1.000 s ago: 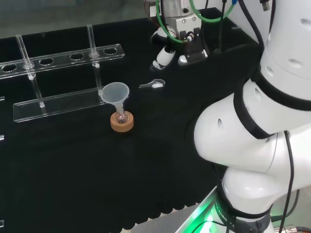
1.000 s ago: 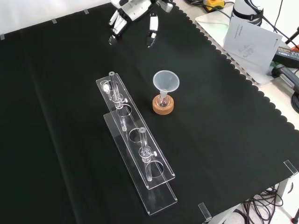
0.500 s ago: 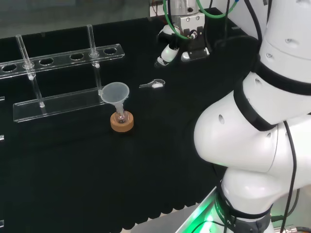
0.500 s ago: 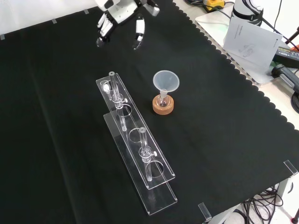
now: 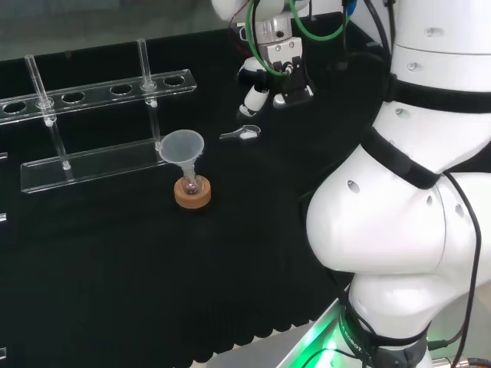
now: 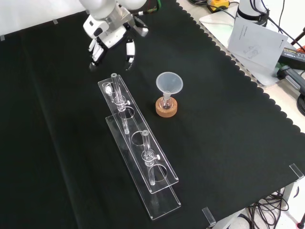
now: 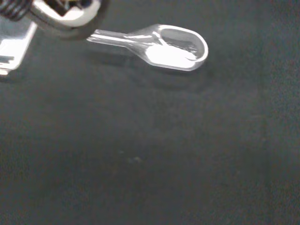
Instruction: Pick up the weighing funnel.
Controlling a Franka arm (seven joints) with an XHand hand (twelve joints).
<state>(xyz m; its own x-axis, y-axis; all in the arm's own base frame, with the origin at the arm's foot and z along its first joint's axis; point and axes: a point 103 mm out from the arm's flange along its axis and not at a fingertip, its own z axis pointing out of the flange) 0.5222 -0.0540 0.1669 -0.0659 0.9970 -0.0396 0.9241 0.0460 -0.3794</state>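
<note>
The hand [image 5: 267,70] [image 6: 110,34] hangs with its fingers [image 6: 129,53] pointing down at the black cloth [image 6: 228,133], straight and spread apart from the thumb, relaxed and grasping nothing. The weighing funnel [image 5: 242,133] [image 7: 161,46] lies flat on the cloth just beneath the hand's fingertips in the head view, a little nearer the camera than they are, and no finger touches it. In the wrist view its scoop faces upward with the short stem running away from it, and a blurred shiny part of the hand crosses in front of the stem's tip; a white patch shows in the scoop, though I cannot tell whether it is powder or glare.

Farther out from the hand, past the weighing funnel in the head view, the funnel [image 5: 182,147] [image 6: 169,82] stands mouth up with its stem in a small flask on a cork ring [image 5: 192,195] [image 6: 167,107]; in the front view it sits below and to the right of the hand, well apart from it. A clear rack [image 5: 92,162] [image 6: 143,157] begins just below the fingertips in the front view and stretches away from the hand toward that view's bottom; thin clear tubes [image 5: 144,63] stand upright in it.
</note>
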